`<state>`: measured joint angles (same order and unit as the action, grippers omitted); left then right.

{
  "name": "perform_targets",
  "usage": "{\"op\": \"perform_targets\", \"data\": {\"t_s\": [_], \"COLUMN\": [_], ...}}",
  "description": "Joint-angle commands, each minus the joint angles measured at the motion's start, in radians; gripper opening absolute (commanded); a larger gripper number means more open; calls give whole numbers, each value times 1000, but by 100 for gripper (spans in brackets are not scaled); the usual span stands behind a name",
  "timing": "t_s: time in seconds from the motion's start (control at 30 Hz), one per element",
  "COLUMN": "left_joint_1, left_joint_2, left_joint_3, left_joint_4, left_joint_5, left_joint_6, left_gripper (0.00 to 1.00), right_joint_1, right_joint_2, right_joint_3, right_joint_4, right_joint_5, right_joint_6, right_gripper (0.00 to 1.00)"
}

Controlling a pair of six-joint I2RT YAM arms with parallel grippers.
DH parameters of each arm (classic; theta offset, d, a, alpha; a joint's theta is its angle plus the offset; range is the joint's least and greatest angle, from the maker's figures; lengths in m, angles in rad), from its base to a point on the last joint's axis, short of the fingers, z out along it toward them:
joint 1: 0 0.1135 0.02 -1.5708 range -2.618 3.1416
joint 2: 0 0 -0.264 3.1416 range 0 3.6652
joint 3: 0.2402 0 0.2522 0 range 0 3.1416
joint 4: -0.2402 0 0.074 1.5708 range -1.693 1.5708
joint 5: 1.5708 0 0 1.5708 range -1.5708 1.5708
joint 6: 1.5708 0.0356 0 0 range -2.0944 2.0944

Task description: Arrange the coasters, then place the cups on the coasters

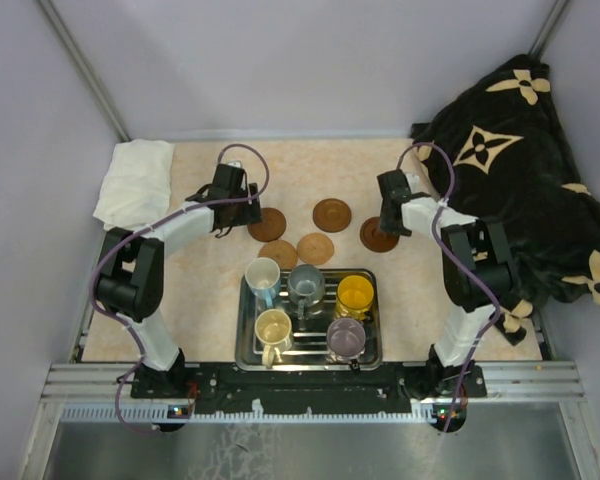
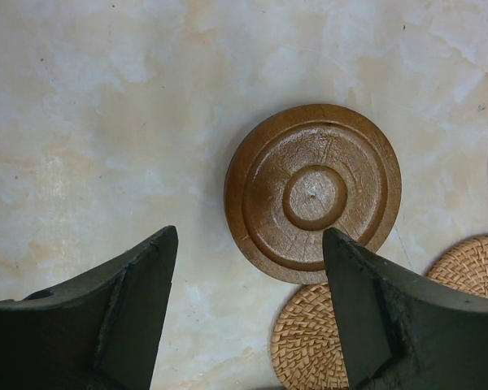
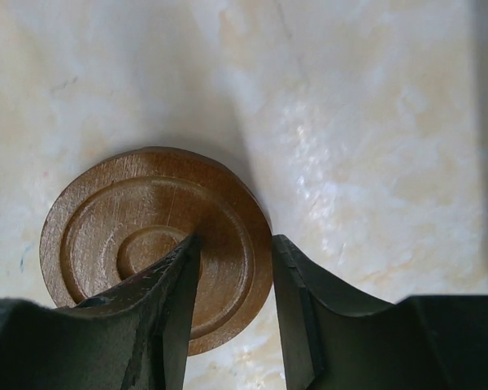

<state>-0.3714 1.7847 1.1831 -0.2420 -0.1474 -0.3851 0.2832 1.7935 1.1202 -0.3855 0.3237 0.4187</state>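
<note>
Five round coasters lie on the table beyond a steel tray (image 1: 368, 352): dark wooden ones (image 1: 268, 224), (image 1: 331, 214), (image 1: 378, 236) and woven tan ones (image 1: 278, 254), (image 1: 315, 248). Five cups stand in the tray: white-blue (image 1: 262, 278), grey-blue (image 1: 305, 285), orange-yellow (image 1: 355, 295), cream (image 1: 273, 330) and purple-grey (image 1: 346, 337). My left gripper (image 2: 250, 236) hangs open above the table, just short of a wooden coaster (image 2: 313, 192), with woven coasters (image 2: 309, 341) beside it. My right gripper (image 3: 236, 240) straddles the right rim of a wooden coaster (image 3: 106, 227), one finger over the disc, the other outside its edge, jaws partly apart.
A folded white cloth (image 1: 135, 180) lies at the back left corner. A black blanket with beige flower marks (image 1: 520, 170) is heaped along the right side, close to the right arm. Grey walls close in the table at the back and sides.
</note>
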Motion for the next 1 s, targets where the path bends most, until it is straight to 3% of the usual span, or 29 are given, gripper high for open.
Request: {"op": "perform_targets", "data": {"t_s": [0.0,0.33,0.73,0.87,0.97], "left_joint_1": [0,-1,-1,0,-1], "left_joint_2": [-20,7,35,44,49], "left_joint_3": [6,29,41,49,52], "left_joint_4": [16,5,3,0,5], "left_joint_5": [-5,-15,-17,-14,-10], "left_joint_6": [-8,-1,-1,-3,-4], "left_gripper": [78,79,79,79,79], "right_joint_1": [-33,-67,-116,-118,-118], "right_joint_2": [65,180,225,202,171], "right_joint_3": [84,250,312,292,266], "right_joint_4": [-28,-67,-80,-78,-62], "right_joint_5": [37,70,72,75,59], "right_joint_6": [-12,-28,-50,-45,-48], "right_gripper": [41,41,42,44,52]}}
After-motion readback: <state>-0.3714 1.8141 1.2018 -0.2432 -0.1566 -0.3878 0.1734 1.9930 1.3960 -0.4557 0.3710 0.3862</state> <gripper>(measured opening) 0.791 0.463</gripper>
